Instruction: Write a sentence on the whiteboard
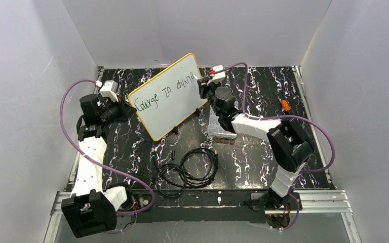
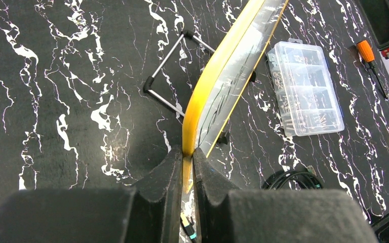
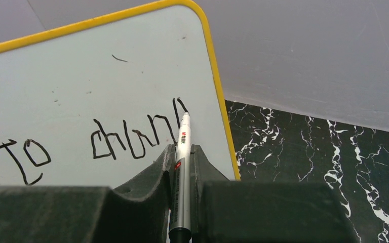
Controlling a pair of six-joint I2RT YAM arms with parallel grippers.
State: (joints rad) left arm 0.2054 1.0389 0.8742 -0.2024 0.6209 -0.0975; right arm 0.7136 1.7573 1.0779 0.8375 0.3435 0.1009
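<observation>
Left end effector [image 2: 187,152] is clamped on the thin yellow-rimmed white whiteboard [image 1: 167,114] — right end effector [image 3: 182,149] pinches a silver marker pen [image 3: 182,177], tip on the board, dark handwritten lettering [image 3: 126,142] just left of it.

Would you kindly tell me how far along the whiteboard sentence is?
Done: "Courage to" stands on the whiteboard. In hand: the left tool clamps the board's rim, and the right tool, shut on the marker, has its tip at the next letter after "chan", so the sentence is mid-word. Left: finishing that word and anything after it.
</observation>
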